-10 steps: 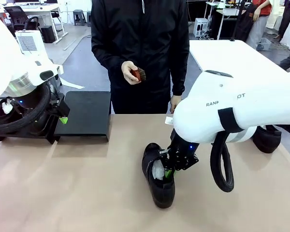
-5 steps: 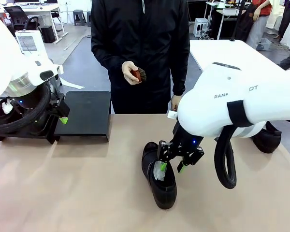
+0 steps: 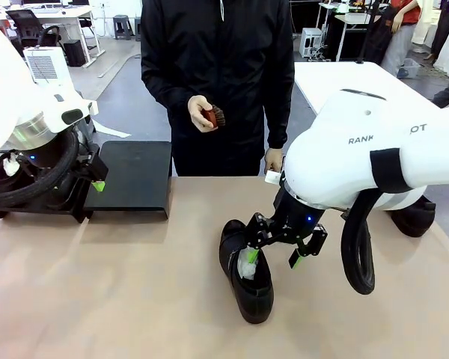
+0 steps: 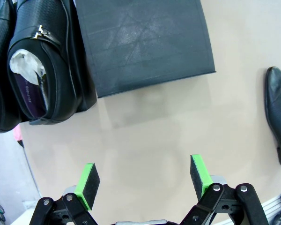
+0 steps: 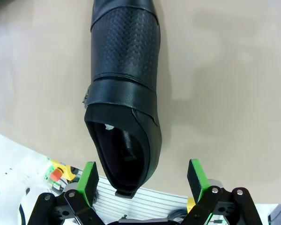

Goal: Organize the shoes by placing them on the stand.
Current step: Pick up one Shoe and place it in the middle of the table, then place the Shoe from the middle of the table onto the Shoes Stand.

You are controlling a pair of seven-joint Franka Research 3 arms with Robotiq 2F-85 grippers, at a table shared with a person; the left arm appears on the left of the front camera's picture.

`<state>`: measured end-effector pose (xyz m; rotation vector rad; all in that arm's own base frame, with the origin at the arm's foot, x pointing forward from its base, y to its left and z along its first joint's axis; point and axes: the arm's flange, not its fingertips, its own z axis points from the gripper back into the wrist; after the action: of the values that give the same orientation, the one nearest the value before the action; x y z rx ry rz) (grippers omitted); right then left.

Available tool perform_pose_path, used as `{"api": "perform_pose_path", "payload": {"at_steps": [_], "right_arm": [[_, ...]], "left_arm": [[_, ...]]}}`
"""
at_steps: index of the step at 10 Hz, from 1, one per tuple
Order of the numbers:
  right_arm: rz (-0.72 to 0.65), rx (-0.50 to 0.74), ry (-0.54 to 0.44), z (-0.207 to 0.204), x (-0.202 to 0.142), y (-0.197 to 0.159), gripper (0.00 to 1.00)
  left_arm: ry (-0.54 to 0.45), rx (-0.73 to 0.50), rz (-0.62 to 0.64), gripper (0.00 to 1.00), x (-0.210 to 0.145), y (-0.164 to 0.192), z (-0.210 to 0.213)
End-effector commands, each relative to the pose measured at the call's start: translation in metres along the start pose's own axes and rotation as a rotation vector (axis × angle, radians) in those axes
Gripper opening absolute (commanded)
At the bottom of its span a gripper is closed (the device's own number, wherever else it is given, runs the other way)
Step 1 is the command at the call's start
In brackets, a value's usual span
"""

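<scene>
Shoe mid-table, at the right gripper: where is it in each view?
Front: shoe low centre, at the right gripper.
Left wrist: shoe at the right edge, cut off; likely the same one.
Right wrist: shoe upper centre, toe up.
Shared landmark: the tan table under it.

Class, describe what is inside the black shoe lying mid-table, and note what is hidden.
Crumpled white paper sits in the opening of the shoe; its toe interior is covered by leather.

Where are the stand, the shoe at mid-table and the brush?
stand (image 3: 135, 176): front view, on its bare sloped top.
shoe (image 3: 254, 299): front view, on its toe.
brush (image 3: 217, 115): front view, on its dark bristles.
</scene>
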<state>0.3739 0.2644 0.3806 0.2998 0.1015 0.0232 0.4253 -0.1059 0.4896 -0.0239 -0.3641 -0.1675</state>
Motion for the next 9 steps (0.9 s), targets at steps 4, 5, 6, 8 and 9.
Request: {"api": "perform_pose_path", "payload": {"at_steps": [4, 5, 6, 8, 9], "right_arm": [[0.001, 0.007, -0.021, -0.003, 0.005, 0.002, 1.0], [0.001, 0.007, -0.021, -0.003, 0.005, 0.002, 1.0], [0.001, 0.007, -0.021, -0.003, 0.005, 0.002, 1.0], [0.009, 0.003, -0.039, 0.02, -0.008, -0.019, 1.0], [-0.054, 0.002, -0.098, 0.062, -0.012, -0.061, 1.0]], "left_arm": [[-0.009, 0.017, 0.008, 1.0, -0.001, 0.0, 0.0], [-0.009, 0.017, 0.008, 1.0, -0.001, 0.0, 0.0], [-0.009, 0.017, 0.008, 1.0, -0.001, 0.0, 0.0], [-0.009, 0.017, 0.008, 1.0, -0.001, 0.0, 0.0], [-0.009, 0.017, 0.008, 1.0, -0.001, 0.0, 0.0]]}}
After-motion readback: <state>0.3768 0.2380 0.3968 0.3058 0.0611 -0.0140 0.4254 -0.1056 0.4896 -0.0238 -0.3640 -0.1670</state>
